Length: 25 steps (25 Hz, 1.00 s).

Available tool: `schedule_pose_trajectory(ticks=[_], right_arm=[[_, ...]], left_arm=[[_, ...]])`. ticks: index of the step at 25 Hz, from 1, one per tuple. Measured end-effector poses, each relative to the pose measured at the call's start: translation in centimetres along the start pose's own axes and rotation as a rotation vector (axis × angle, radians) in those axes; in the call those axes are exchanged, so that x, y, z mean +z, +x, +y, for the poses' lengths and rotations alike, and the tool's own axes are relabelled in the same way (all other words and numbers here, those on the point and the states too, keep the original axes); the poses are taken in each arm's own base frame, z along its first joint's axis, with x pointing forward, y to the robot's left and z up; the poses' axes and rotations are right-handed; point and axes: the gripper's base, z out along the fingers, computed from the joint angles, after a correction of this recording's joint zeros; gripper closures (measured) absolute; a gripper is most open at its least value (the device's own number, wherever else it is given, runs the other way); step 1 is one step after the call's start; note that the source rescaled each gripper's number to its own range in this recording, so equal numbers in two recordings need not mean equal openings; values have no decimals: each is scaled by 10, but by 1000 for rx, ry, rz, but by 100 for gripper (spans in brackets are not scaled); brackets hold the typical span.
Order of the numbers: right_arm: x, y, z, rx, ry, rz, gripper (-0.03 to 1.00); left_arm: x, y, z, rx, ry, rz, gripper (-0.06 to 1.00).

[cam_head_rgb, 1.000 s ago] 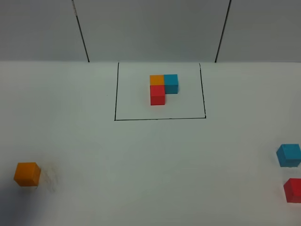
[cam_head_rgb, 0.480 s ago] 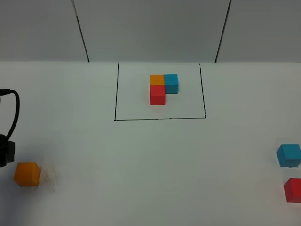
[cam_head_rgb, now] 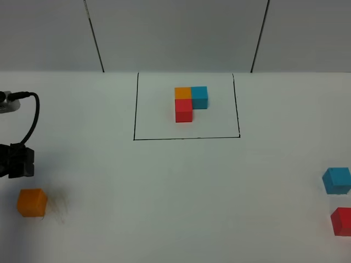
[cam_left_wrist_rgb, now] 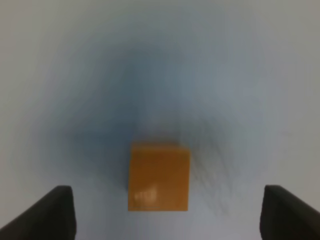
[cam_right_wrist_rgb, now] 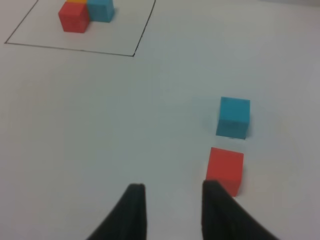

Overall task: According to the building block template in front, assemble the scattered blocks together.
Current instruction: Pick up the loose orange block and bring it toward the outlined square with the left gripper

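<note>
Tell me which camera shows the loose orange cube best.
Left wrist: the orange cube sits large and central, its top and one side visible, though slightly blurred. Exterior high shows it small, near that view's left edge. Right wrist does not show it.
</note>
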Motion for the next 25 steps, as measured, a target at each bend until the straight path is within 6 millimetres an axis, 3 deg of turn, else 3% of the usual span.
schedule_pose_trajectory(ticks=[8, 16, 25], right_arm=[[0, 0, 0, 0, 0, 0, 97], [0, 0, 0, 0, 0, 0, 97], [0, 0, 0, 0, 0, 0, 97]], left_arm=[[26, -3, -2, 4, 0, 102, -2], [49, 0, -30, 82, -1, 143, -2], [51, 3, -17, 90, -162, 191, -2]])
